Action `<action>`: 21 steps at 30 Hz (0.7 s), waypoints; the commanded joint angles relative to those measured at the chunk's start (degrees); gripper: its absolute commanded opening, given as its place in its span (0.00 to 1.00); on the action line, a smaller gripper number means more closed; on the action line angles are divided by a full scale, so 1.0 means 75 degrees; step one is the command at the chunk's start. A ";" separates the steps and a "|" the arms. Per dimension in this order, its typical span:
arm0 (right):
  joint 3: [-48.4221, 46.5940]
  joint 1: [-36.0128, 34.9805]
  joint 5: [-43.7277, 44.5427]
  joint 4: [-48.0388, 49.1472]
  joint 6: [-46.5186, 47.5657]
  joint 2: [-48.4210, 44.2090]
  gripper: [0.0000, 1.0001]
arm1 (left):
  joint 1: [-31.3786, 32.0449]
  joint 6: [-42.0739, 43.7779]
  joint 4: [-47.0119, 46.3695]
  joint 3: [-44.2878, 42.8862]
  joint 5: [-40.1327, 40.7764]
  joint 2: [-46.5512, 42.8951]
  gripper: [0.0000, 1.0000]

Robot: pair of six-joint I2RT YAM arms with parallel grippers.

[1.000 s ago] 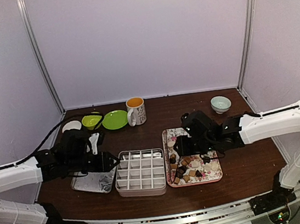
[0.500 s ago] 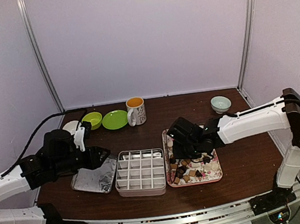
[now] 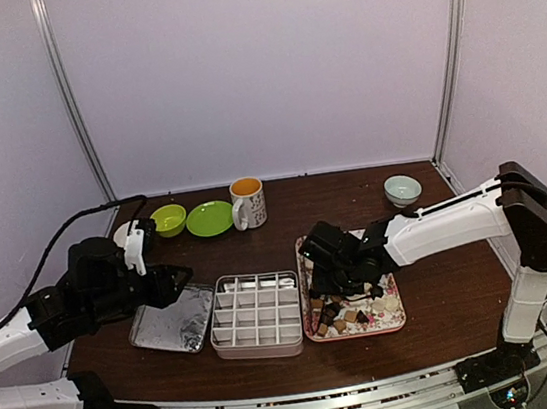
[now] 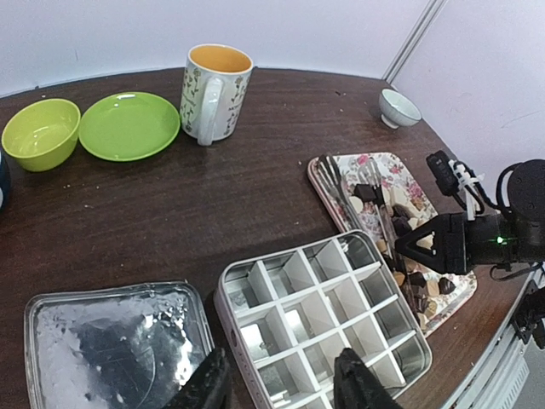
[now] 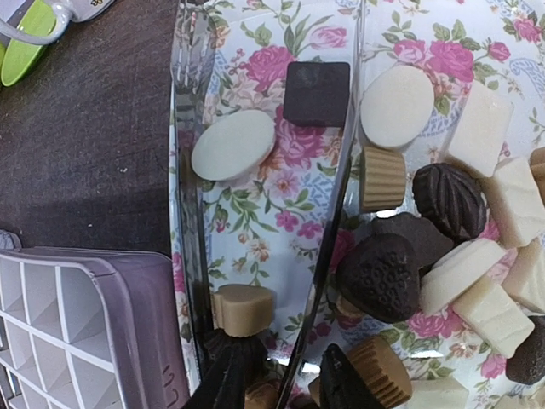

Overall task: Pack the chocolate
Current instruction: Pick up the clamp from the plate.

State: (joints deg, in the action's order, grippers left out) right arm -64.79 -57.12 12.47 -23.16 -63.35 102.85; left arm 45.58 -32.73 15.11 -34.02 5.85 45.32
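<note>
Chocolate lies heaped on the floral tray, none in the divided box. Right gripper hangs low there, fingers narrowly parted astride one arm of the metal tongs, probably to take them. Left gripper hovers spread and empty over the foil tray.

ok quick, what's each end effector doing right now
left end effector: open, holding nothing
right end effector: open, straddling the tongs, not clamped on them
</note>
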 commanded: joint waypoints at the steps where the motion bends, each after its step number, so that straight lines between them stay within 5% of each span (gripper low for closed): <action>1: -0.0300 0.0023 0.0261 -0.0079 -0.0312 0.0250 0.31 | 0.0004 0.0143 0.0050 0.0082 0.0210 -0.0089 0.44; 21: -0.0887 0.0107 0.0833 -0.0551 -0.0754 0.0957 0.18 | 0.0004 0.0192 0.0200 0.0189 0.0424 -0.0429 0.49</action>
State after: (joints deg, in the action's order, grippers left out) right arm -70.08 -56.51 16.75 -24.88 -67.85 108.66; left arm 45.58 -32.36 17.21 -32.34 8.01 42.65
